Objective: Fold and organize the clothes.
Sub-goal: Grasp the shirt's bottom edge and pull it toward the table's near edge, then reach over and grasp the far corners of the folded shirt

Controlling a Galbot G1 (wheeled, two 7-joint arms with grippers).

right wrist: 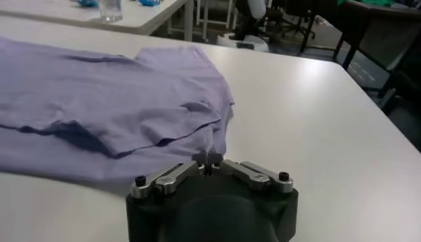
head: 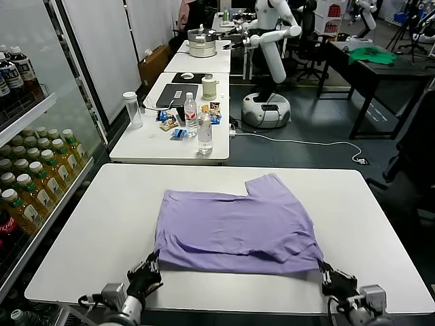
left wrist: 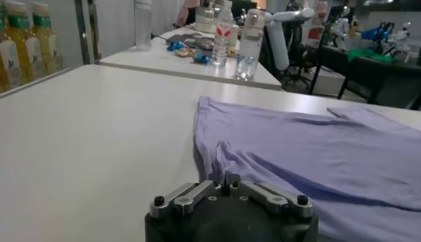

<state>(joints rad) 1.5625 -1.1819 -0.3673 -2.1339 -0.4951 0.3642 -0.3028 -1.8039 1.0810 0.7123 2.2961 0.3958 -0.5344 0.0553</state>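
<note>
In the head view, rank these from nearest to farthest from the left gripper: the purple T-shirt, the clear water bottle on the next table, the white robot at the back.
From the left gripper:
1. Purple T-shirt, its near corner at the jaws.
2. Clear water bottle, near edge of the next table.
3. White robot, far back of the room.

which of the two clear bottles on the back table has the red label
The shorter bottle, standing farther back, beside the laptop. The taller bottle at the table's near edge shows no red label.

The white bench (head: 102, 224) is covered across its middle by the lavender T-shirt (head: 238, 227), laid folded and flat.
</note>
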